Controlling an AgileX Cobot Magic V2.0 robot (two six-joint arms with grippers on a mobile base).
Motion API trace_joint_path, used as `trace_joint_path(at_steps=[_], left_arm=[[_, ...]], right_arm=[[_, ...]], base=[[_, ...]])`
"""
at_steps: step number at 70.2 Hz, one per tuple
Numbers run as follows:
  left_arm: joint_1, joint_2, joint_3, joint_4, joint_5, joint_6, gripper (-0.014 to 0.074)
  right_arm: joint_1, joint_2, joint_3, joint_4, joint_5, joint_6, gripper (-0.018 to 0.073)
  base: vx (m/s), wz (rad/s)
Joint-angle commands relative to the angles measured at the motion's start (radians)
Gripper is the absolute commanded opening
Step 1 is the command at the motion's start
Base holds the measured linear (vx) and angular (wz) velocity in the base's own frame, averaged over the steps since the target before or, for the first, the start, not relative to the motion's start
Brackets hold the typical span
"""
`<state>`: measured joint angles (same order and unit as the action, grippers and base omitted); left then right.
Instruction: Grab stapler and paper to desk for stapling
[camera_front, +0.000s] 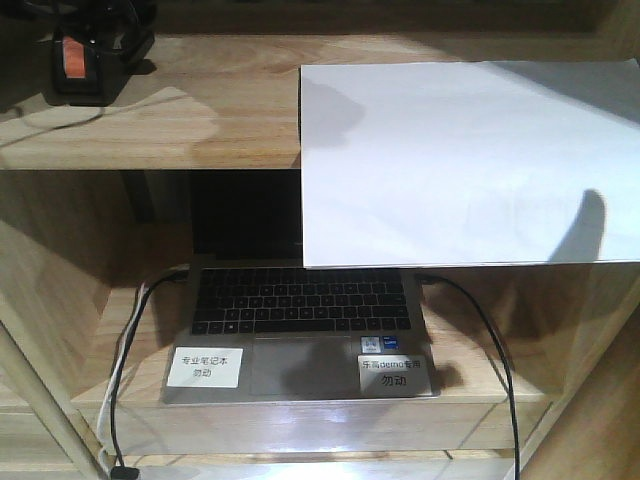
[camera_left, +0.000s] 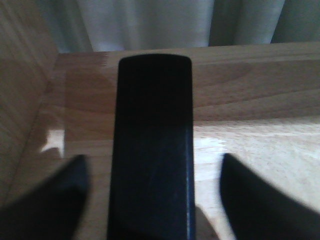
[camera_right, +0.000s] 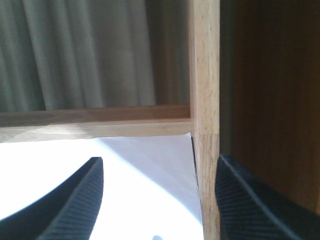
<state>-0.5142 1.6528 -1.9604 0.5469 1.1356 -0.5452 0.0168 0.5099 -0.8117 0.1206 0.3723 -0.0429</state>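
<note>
1. One stapler (camera_front: 75, 62) sits at the back-left corner of the upper shelf (camera_front: 200, 120). It is small and black, with an orange-red patch on the end that faces the front.
2. From the left wrist view, the stapler (camera_left: 152, 145) shows as a long, dark, glossy bar with a rounded far end, lying lengthwise on the wood.
3. One sheet of paper (camera_front: 465, 160) lies on the right half of the same shelf. It is plain, white and blank, far larger than the stapler and well apart from it. Its near part hangs over the shelf's front edge.
4. There are two grippers with two dark fingers each. The left gripper (camera_left: 152, 160) straddles the stapler with its fingers spread, and a strip of wood shows on either side, so it is not clamped.
5. The right gripper (camera_right: 159, 161) points level from in front of the paper (camera_right: 125, 190) toward its far right corner, beside the shelf's wooden upright (camera_right: 205, 100). Its ribbed fingers (camera_right: 70, 200) are wide apart and hold nothing.
6. One open laptop (camera_front: 300, 330) sits on the lower shelf (camera_front: 455, 345) and carries two white labels (camera_front: 205, 366) on its palm rest.
</note>
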Motion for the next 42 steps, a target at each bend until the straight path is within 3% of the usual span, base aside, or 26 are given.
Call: trace_joint_path(at_steps=[1,17,42], left_arm=[[0.0,-0.04,-0.028,0.025,-0.058,-0.002,0.0332],[0.0,-0.04,-0.028,0.025,-0.058,-0.002,-0.001],[0.0,-0.09,-0.028,0.024,-0.094,0.025,-0.0008]], right_arm=[[-0.008,0.013,-0.032,0.002,-0.074,-0.01,0.0452],[-0.008,0.013,-0.032,0.002,-0.074,-0.01,0.0452],[-0.008,0.013,-0.032,0.002,-0.074,-0.01,0.0452]], base=[[0.0,0.0],[0.0,0.0],[0.0,0.0]])
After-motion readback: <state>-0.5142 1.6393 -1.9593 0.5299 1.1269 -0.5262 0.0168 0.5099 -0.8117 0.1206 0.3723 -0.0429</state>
